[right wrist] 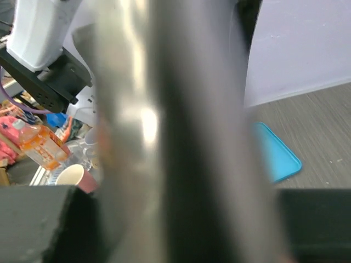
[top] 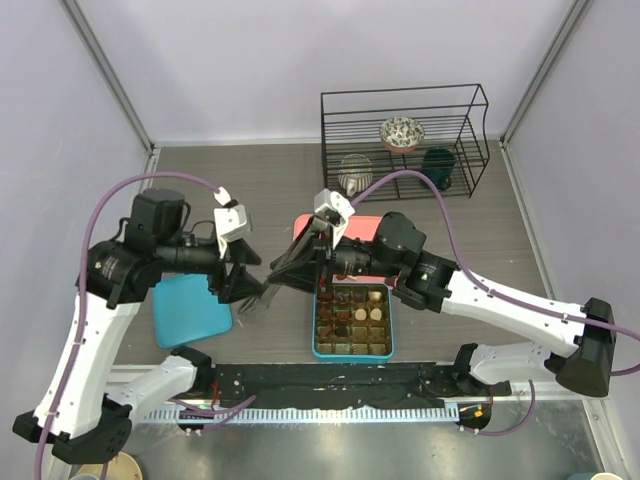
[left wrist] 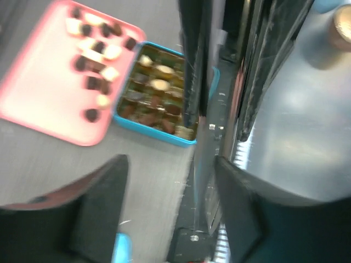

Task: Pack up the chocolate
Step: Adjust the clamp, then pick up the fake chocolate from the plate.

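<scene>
Loose chocolate pieces [left wrist: 94, 55] strew the pink tray [left wrist: 33, 104], their long axes too blurred to tell. The left fingers [left wrist: 104, 203] are released. The right fingers [right wrist: 33, 224] flank a metal bar [right wrist: 181, 137], grip unclear.

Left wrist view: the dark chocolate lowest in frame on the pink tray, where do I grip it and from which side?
Pinch the dark chocolate across its sides, coming straight down from above. It lies low and flat on the pink tray, whose raised rim would likely block a sideways approach. Stay clear of the cream piece close beside it.
</scene>
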### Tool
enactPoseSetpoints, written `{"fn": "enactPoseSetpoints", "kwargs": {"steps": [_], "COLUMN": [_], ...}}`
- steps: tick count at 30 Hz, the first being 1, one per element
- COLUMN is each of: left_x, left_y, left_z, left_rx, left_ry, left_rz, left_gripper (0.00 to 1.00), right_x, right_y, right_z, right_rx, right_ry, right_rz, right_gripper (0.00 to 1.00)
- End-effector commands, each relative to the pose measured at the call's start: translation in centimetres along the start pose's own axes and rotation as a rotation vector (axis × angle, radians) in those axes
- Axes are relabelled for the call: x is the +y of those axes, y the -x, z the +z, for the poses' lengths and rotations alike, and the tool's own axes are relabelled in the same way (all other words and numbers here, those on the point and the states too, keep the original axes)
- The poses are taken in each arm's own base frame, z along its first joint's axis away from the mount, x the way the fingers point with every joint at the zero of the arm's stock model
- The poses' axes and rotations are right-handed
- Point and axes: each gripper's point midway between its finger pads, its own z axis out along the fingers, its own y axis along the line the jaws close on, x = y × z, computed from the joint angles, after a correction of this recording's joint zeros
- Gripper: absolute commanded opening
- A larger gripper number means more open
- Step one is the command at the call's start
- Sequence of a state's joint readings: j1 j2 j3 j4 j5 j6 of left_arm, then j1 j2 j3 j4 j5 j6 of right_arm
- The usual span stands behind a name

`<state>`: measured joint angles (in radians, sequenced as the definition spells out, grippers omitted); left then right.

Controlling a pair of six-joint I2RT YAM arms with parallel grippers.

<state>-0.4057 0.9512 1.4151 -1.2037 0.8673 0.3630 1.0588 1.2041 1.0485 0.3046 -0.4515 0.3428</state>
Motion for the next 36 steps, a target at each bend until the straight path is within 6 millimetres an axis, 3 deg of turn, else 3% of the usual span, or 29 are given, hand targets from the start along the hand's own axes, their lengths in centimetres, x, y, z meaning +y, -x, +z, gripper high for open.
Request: {"fn": "enactPoseSetpoints", "kwargs": {"steps": [1,4,5,6,9,10,13,17,19,24,25,28,36], "left_x": [1.4,3.0,4.5,5.3,7.6,8.2,11.0,13.3,14.4,17.9,18.8,20.3,20.6], "left_y": [2.5,3.3,3.8,4.0,4.2,3.9,2.2,-1.6,-2.7,-4.4,-4.6,-5.7,-8.5], "left_z": [-3.0,-4.6,-5.4,-6.0,-6.7,-6.7,-6.1,-3.1,-2.3,-0.9,-1.2,-1.1,-0.9], "left_rx": [-0.016,-0.026,-0.036,-0.044,-0.061,-0.055,0.003,0.13,0.15,0.205,0.206,0.238,0.317], "left_ry": [0.21,0.355,0.456,0.513,0.639,0.664,0.744,0.692,0.681,0.688,0.708,0.702,0.648], "left_rz": [0.086,0.102,0.104,0.092,0.05,0.039,-0.006,-0.083,-0.114,-0.193,-0.216,-0.287,-0.326], "left_gripper": [0.73,0.8,0.94,1.0,1.0,1.0,1.0,1.0,1.0,1.0,1.0,0.98,1.0], "right_x": [-0.3,-1.6,-2.2,-3.3,-5.8,-7.4,-11.6,-15.8,-18.1,-23.4,-23.9,-25.5,-26.7], "right_y": [3.9,3.6,3.1,2.8,1.5,1.4,1.5,1.2,1.8,1.0,1.7,0.3,-2.3], "right_z": [-1.1,-1.8,-2.1,-2.5,-3.7,-4.2,-6.1,-7.4,-8.4,-11.4,-11.8,-13.0,-14.4], "right_rx": [-0.045,0.004,0.043,0.064,0.131,0.138,0.132,0.08,0.039,-0.003,-0.046,-0.07,-0.153], "right_ry": [-0.095,-0.172,-0.199,-0.255,-0.368,-0.456,-0.694,-0.893,-0.98,-1.182,-1.208,-1.269,-1.313], "right_rz": [-0.133,-0.186,-0.217,-0.231,-0.306,-0.328,-0.397,-0.465,-0.452,-0.42,-0.419,-0.402,-0.307], "right_gripper": [0.33,0.34,0.34,0.33,0.33,0.33,0.31,0.3,0.29,0.27,0.27,0.27,0.32]}}
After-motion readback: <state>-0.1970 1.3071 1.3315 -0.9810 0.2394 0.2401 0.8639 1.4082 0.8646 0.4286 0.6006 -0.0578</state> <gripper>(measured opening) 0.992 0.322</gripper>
